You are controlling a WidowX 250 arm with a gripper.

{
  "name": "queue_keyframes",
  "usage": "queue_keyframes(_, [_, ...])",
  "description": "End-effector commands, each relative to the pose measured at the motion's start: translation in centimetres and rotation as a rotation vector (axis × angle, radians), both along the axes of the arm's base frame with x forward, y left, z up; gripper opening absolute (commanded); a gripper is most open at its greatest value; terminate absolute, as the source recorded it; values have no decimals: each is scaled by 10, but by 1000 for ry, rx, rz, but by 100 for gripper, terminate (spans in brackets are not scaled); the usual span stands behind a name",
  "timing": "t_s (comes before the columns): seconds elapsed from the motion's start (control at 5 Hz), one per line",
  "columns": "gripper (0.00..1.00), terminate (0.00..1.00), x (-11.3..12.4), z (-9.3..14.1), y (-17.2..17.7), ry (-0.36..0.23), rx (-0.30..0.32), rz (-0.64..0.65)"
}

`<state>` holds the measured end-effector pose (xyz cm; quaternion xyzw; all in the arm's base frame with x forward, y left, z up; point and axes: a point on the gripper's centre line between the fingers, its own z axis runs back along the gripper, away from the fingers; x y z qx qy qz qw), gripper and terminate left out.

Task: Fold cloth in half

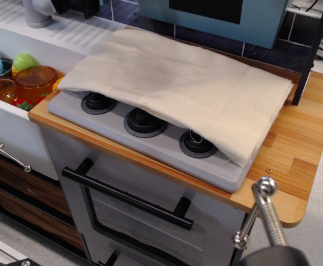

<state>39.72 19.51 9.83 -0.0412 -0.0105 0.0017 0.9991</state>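
Observation:
The cream cloth [178,83] lies spread over the back part of the grey stovetop [150,149], reaching from the left end to the right end. Its front edge drapes over the tops of three black burners [144,122], which show beneath it. At the front right corner [244,158] its edges show more than one layer. Faint grey smudges mark its middle. The gripper's black fingertips show at the top edge of this view.
A sink [17,83] at the left holds an orange bowl and blue and green toys. A grey faucet [37,14] and a teal box [216,16] stand at the back. A black slanted bar [311,55] stands at the right. The wooden counter [300,149] extends right; a metal rod [263,213] sticks up at the front.

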Motion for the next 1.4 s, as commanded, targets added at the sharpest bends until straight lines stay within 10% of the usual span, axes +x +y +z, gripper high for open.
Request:
queue_keyframes(0.0, [100,0,0,0,0,0,0,0])
queue_keyframes(1.2, [100,0,2,-55,-5,-124,-163,-31])
